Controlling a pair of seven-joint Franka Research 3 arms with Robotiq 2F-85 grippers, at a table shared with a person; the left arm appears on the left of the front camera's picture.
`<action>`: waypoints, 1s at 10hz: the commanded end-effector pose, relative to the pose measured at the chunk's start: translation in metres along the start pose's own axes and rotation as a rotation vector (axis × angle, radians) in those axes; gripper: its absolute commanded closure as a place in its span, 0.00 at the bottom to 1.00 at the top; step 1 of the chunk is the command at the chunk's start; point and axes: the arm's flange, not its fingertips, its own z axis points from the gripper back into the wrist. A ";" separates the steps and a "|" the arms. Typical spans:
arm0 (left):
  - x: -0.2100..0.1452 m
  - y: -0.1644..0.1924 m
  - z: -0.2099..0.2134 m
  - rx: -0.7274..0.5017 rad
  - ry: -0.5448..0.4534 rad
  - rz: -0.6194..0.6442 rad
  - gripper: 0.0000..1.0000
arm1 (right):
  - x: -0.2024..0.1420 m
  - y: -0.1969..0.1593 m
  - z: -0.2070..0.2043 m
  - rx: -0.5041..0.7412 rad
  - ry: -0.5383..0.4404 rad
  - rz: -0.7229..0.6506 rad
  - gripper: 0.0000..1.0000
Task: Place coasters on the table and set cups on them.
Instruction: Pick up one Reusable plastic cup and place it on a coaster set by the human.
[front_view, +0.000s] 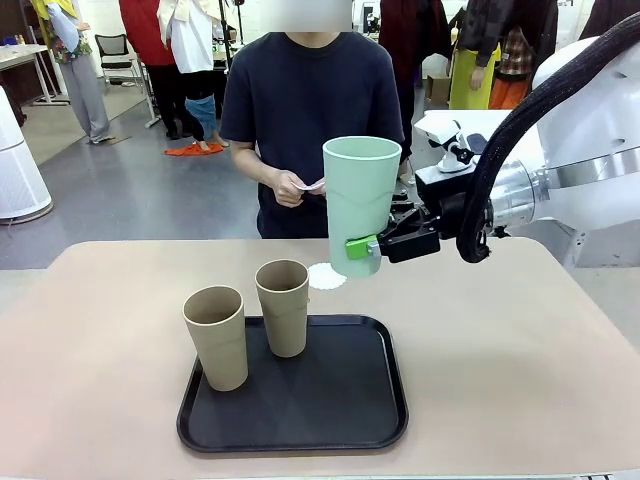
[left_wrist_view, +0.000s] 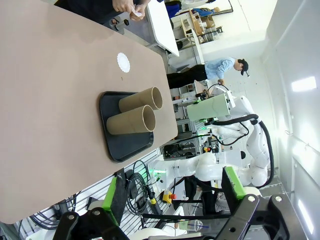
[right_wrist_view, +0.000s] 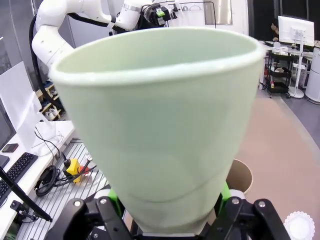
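Green cup (front_view: 361, 200) hangs gripped low by the right pincer (front_view: 365, 247). Left pincer (left_wrist_view: 172, 190) is spread wide, holding nothing. One coaster (front_view: 322, 277) lies on the table (front_view: 520, 340).

Pale mint green cup (front_view: 360, 205), two tan-brown cups (front_view: 216, 338), black tray (front_view: 335, 400), white lacy coaster (front_view: 322, 277), beige table (front_view: 520, 360)

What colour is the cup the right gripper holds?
Pale mint green cup, clearest in the front view.

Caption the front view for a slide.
Right gripper holds mint cup aloft near a coaster; two tan cups stand on the black tray.
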 end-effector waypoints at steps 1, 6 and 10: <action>-0.001 -0.002 0.001 -0.012 -0.005 -0.004 0.00 | 0.014 -0.049 -0.001 -0.013 -0.059 0.012 0.19; -0.001 -0.002 0.001 -0.012 -0.005 -0.004 0.00 | -0.009 -0.216 -0.014 0.054 -0.036 0.027 0.19; -0.001 -0.002 0.001 -0.012 -0.005 -0.004 0.00 | -0.046 -0.252 -0.032 0.051 0.035 0.078 0.19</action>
